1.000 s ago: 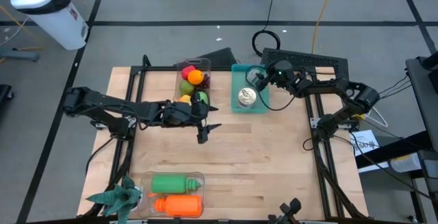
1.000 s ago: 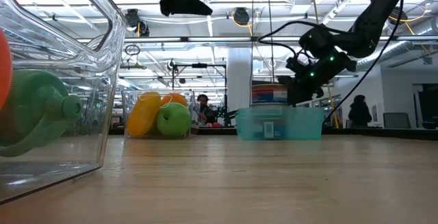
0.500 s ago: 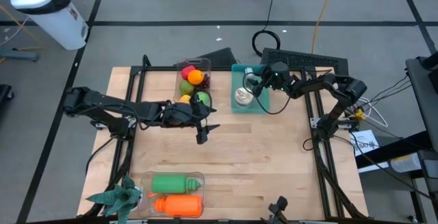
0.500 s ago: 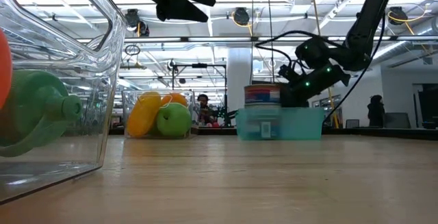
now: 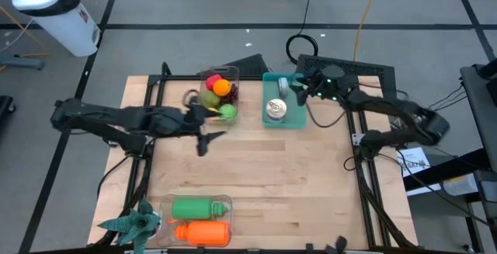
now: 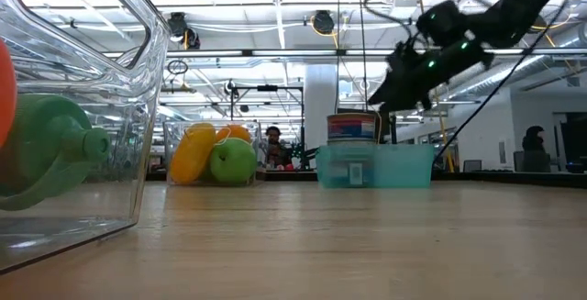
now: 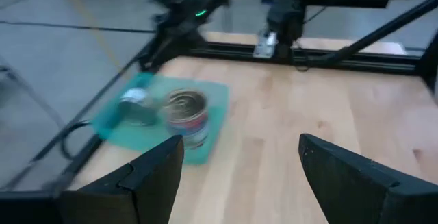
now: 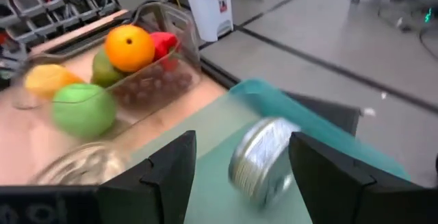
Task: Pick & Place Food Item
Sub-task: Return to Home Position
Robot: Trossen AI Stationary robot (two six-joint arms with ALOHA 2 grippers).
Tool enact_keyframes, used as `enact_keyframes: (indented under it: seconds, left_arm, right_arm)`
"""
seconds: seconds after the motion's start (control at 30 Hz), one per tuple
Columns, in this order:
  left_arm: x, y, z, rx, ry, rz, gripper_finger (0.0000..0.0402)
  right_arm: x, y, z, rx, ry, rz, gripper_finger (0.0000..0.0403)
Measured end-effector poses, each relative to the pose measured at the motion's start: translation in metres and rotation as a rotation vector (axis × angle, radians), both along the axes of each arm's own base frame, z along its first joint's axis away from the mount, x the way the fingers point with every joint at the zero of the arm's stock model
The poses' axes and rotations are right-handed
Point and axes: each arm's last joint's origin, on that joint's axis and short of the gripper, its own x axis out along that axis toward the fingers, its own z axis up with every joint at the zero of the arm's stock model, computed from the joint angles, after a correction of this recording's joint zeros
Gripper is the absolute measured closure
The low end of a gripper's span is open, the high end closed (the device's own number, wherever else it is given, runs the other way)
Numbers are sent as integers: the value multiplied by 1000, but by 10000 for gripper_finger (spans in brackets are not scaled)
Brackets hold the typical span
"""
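A teal tray [image 5: 296,120] sits at the table's far side. One tin can [image 5: 276,111] stands upright in it. A second silver can [image 5: 283,85] lies on its side behind the first, seen close up in the right wrist view [image 8: 263,159]. My right gripper [image 5: 300,91] hovers open just above and to the right of the lying can, touching nothing. My left gripper [image 5: 204,142] hangs open over bare wood, left of the tray and in front of the clear fruit bin [image 5: 220,92]. Its wrist view looks toward the cans [image 7: 188,116].
The fruit bin holds an orange [image 8: 130,47], a green apple [image 8: 83,109] and other fruit. A clear container [image 5: 199,221] with a green and an orange bottle lies at the near left edge, beside a green plant [image 5: 132,224]. Bare wood fills the table's middle and right.
My right gripper dipped toward the tray, then rose and drew back toward the table's right. The silver can now lies on its side in the tray's far part. My left gripper moved toward the table's left and rose.
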Motion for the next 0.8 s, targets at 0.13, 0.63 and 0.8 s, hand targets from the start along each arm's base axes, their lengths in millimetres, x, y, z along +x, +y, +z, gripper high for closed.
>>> enact_keyframes:
  seconds: [0.13,0.63,0.8]
  left_arm:
    - [-44,-3,10,33,5,65,107]
    - [-127,4,-91,17,-225,89,107]
    - [-131,6,-121,41,-357,88,107]
  right_arm:
    - [-24,24,23,55,20,-10,184]
    - [-104,118,42,-16,-93,89,184]
    - [-118,136,35,-79,-192,144,184]
